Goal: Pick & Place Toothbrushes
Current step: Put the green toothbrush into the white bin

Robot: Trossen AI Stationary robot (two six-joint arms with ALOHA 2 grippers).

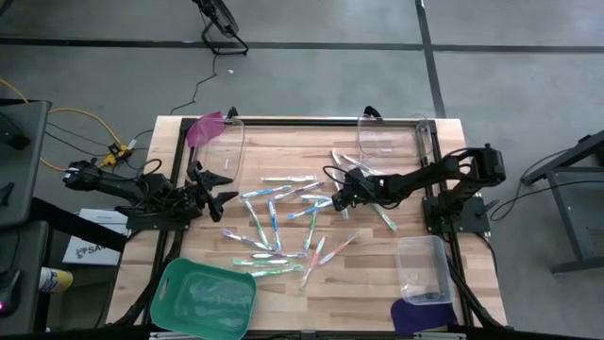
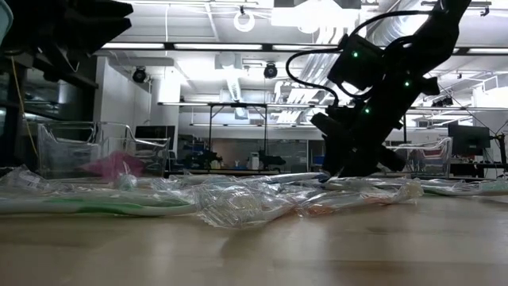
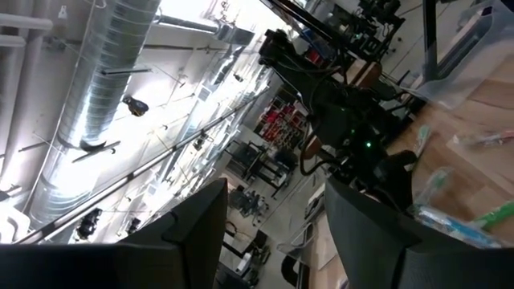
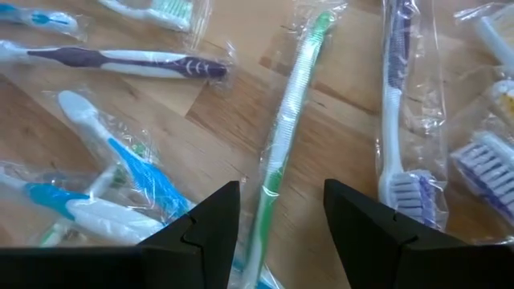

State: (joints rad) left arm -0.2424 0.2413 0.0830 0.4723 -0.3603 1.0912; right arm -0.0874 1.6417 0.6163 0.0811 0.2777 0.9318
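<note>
Well over a dozen wrapped toothbrushes (image 1: pixel 283 227) are scattered over the middle of the wooden surface (image 1: pixel 377 274), so I'm just working through them one at a time. Around the edges I've got a green tub (image 1: pixel 203 297) at the near-left corner, a clear bin (image 1: pixel 423 269) near-right, and two more clear bins (image 1: pixel 392 137) along the far edge.

My right end effector (image 1: pixel 338 195) is down low over the right side of the pile, fingers partly apart with nothing between them yet. In the right wrist view a green-and-white toothbrush (image 4: pixel 283 136) lies right in line with the gap, a purple one (image 4: pixel 395 104) just beside it and blue ones on the other side.

My take: drop straight down so only the green handle sits between the fingers, and pinch the plastic handle, not just the crinkly wrapper, or it'll slip. Neighbours are close, so stay centred.

Left end effector (image 1: pixel 215 189) waits at the left edge, fingers half open and empty.
</note>
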